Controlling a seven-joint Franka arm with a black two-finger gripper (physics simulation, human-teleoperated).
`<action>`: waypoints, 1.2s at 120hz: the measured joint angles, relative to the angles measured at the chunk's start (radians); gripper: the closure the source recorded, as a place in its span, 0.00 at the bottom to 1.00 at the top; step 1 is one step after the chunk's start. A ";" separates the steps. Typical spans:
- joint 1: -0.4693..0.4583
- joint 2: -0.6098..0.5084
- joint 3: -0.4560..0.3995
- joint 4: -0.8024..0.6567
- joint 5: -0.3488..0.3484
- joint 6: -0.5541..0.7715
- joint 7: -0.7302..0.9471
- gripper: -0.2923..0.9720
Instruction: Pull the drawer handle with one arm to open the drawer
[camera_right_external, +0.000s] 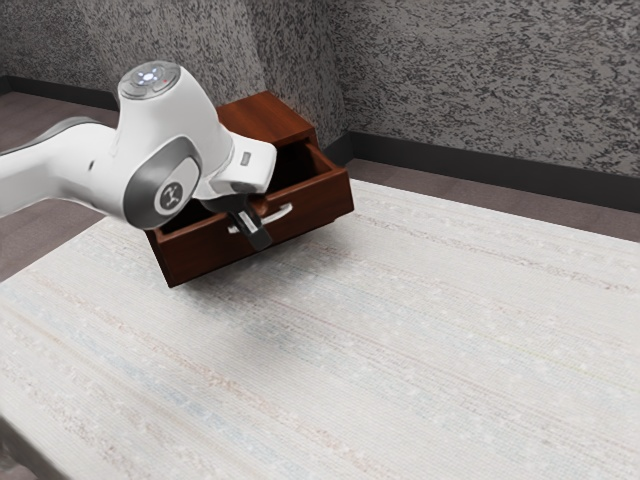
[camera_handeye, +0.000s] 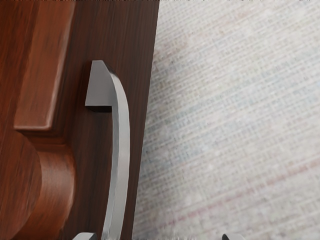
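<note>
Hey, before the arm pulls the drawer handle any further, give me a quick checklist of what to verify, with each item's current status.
1. Gripper at the handle: ok.
2. Drawer partly out of the cabinet: ok.
3. Table in front of the drawer free for pulling: ok.
4. Handle mounted on the drawer front, looks undamaged: ok.
5. Drawer out as far as it goes: cannot tell.

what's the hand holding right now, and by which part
Nothing is clamped: the hand is open, its fingers straddling the drawer handle, which sits beside one finger and apart from the other.
</note>
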 joint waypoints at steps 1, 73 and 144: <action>-0.001 -0.001 0.000 -0.002 0.000 0.000 -0.001 0.58; -0.014 -0.031 0.002 -0.038 -0.001 0.024 -0.051 0.44; 0.018 -0.039 0.003 -0.031 0.008 0.036 -0.066 0.43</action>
